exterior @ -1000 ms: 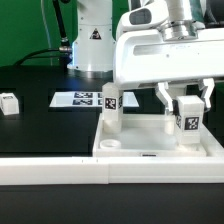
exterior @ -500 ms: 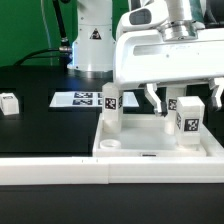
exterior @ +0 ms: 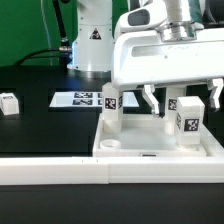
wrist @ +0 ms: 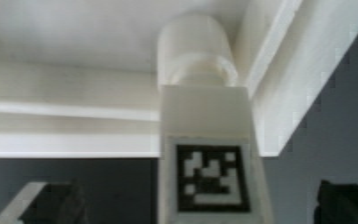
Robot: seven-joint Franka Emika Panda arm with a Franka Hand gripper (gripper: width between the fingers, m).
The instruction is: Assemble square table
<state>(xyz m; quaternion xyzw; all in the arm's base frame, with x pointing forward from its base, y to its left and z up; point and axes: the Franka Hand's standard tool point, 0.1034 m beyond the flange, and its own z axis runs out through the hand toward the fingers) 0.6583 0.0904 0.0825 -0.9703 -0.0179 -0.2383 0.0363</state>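
A black table (exterior: 40,125) is seen, with the Panda arm's white base (exterior: 92,40) set at its back. The near edge is lined by a long white L-shaped border rail (exterior: 40,170). The square table top (exterior: 205,147) is laid flat just behind that rail, toward the exterior view's right, rim upward. The gripper (exterior: 182,106) is hung over the top's right part, its broad white body filling the upper right of the exterior view. Its fingers (exterior: 151,98) are spread wide, and nothing is pinched between them. A tagged leg (exterior: 187,122) is stood upright between the fingers, apart from both. In the wrist view this leg is shown in a corner of the top, with a dark fingertip clear of it on either side. A second tagged leg (exterior: 110,110) is stood upright at the top's left side. The marker board (exterior: 80,99) is laid flat on the table behind the top. A loose leg (exterior: 9,103) is found well apart, at the exterior view's far left.
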